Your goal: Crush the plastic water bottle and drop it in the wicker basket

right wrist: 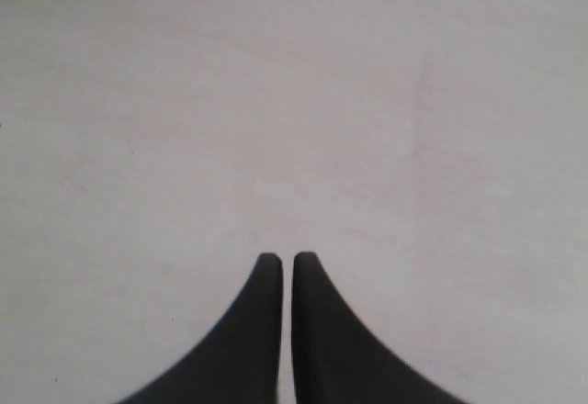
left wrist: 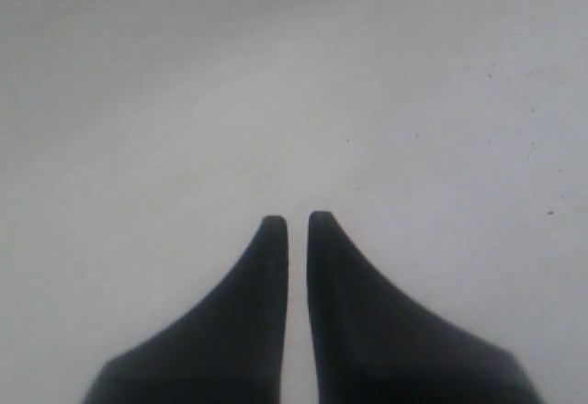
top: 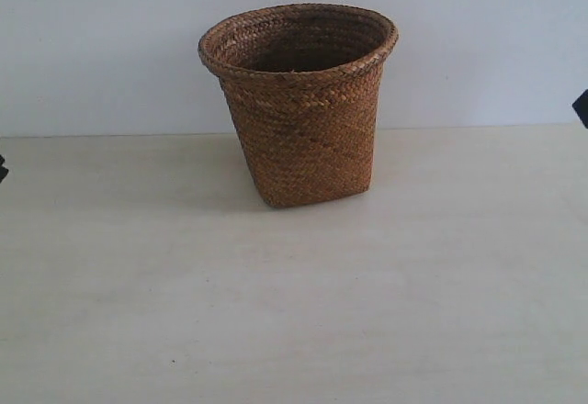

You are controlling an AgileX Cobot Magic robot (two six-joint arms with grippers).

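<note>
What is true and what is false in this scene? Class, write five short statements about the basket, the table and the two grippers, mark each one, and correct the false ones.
1. The wicker basket stands upright on the table. True.
2. A plastic water bottle lies on the table in front of the basket. False: no bottle shows in any view.
3. The left gripper has its fingers almost together, with nothing between them. True.
4. The right gripper is clamped on a bottle. False: its fingers are closed on nothing.
5. The basket's rim is narrower than its base. False: the rim is wider.
</note>
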